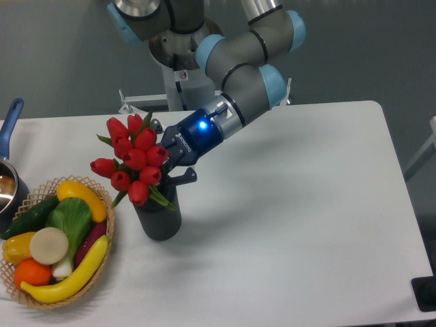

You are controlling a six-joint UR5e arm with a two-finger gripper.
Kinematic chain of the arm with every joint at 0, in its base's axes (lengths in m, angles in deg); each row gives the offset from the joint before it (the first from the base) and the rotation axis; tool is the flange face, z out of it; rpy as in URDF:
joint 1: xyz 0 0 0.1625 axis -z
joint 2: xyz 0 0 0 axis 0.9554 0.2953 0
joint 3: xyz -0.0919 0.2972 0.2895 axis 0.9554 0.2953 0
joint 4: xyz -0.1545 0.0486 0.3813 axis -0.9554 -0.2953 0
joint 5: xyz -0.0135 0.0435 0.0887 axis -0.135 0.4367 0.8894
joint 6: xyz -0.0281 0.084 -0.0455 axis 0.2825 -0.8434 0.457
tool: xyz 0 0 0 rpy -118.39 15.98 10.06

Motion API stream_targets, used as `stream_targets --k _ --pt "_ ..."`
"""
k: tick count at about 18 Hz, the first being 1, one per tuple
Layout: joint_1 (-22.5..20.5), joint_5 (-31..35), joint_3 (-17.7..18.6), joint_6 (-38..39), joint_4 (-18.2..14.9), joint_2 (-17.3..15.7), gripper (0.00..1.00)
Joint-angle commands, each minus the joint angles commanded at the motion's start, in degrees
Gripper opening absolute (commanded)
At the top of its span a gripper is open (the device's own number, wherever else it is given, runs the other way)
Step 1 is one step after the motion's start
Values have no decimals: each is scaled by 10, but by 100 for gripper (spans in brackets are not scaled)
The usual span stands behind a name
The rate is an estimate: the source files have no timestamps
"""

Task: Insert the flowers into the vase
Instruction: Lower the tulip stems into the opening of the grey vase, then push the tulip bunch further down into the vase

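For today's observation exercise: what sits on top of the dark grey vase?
The flowers, red tulips with green leaves, cover the mouth of the vase. The gripper is beside them. The stems and the vase's inside are hidden.

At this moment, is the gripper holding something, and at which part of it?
The gripper appears to hold the flowers low on the bunch, by the stems just under the red buds, directly above the vase. The buds hide the exact contact.
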Motion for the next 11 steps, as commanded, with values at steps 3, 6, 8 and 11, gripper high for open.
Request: stream_targets --k 3,6,8,11 --pt "0 1 2 -1 -1 4 40" --pt "1 55 4 -1 1 5 41" --pt "5 62 4 0 1 7 41" --pt "6 64 4 -1 1 8 42"
